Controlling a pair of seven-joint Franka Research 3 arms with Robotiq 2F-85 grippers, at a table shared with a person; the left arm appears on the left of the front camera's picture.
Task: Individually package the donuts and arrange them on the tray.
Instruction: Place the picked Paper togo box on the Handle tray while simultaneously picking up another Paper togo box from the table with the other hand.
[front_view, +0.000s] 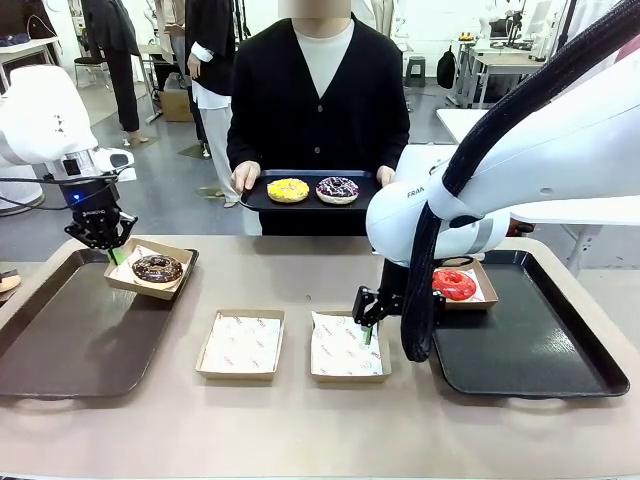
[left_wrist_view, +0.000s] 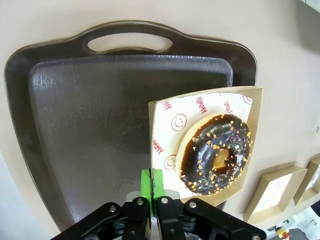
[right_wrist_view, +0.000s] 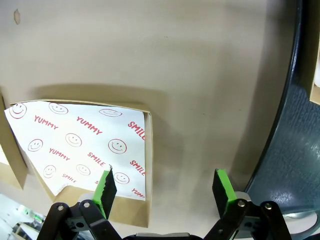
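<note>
1. Nearest lies the right empty box (front_view: 345, 352), with a second empty box (front_view: 240, 343) just to its left.
2. The right gripper (front_view: 367, 326) hangs low at the right empty box's far right corner. Its jaws are spread wide and hold nothing: one pad is over the paper liner, the other is outside the wall.
3. Just beyond that box to the right, the red donut (front_view: 454, 285) sits boxed on the black tray (front_view: 540, 370).
4. Well to that box's left, the left gripper (front_view: 114, 254) is clamped on the rim of the donut box (front_view: 128, 262) carrying the chocolate donut (front_view: 157, 268). The donut box overhangs the brown tray (front_view: 70, 340) at its edge. It likely needs keeping level and setting fully inside before release — a tilt could slide the donut.
5. Farthest beyond that box, a person holds a small tray (front_view: 258, 200) with the yellow donut (front_view: 288, 190) and purple donut (front_view: 337, 189), both unboxed.
</note>
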